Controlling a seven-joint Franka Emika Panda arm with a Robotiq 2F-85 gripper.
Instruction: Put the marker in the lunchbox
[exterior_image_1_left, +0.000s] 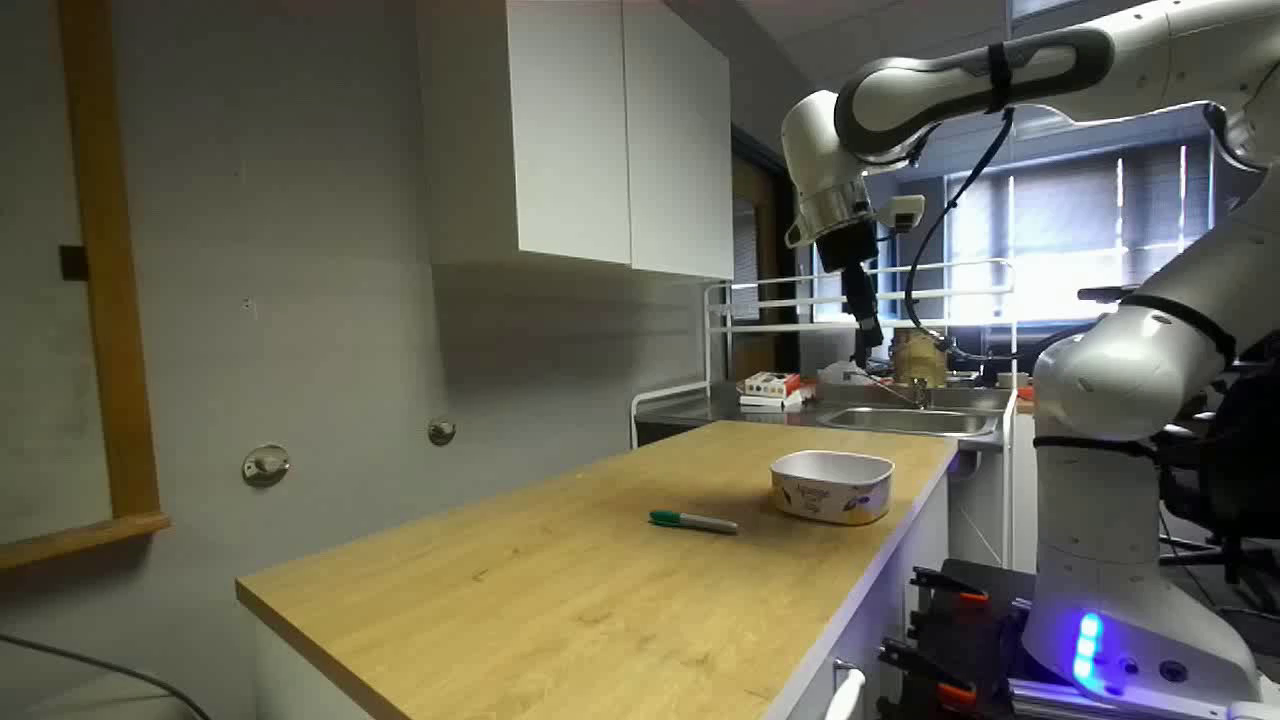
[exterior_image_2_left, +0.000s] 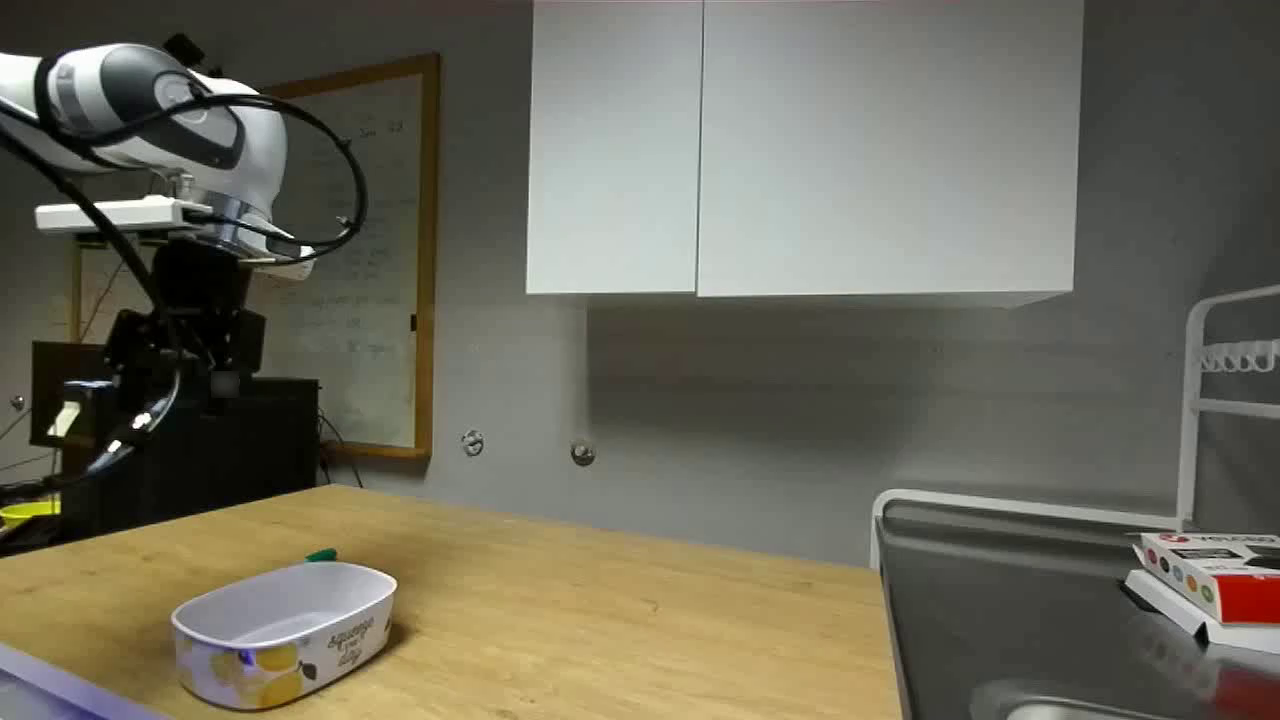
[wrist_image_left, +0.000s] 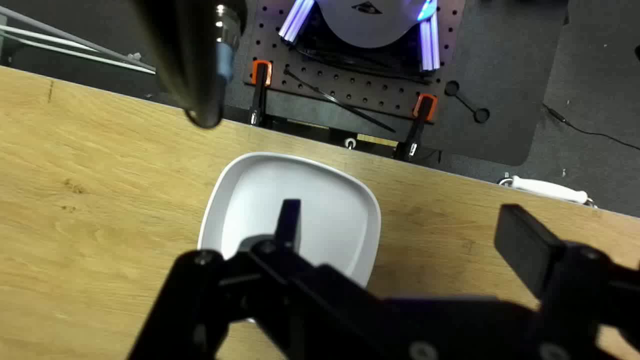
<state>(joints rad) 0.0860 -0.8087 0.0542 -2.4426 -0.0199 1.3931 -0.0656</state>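
Since the marker near the lunchbox should be light, stiff and apt to roll, I'd pinch it mid-barrel with my wide-spread, empty jaws.

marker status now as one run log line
marker: on counter, outside lunchbox | tool: open, empty, above counter | placement: not done

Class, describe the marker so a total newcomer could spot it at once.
Find the wooden countertop. On it, beside but apart from the open lunchbox, lies the marker. It's a slim stick with a green cap and light grey barrel, unlike its wide, hollow, patterned neighbour.
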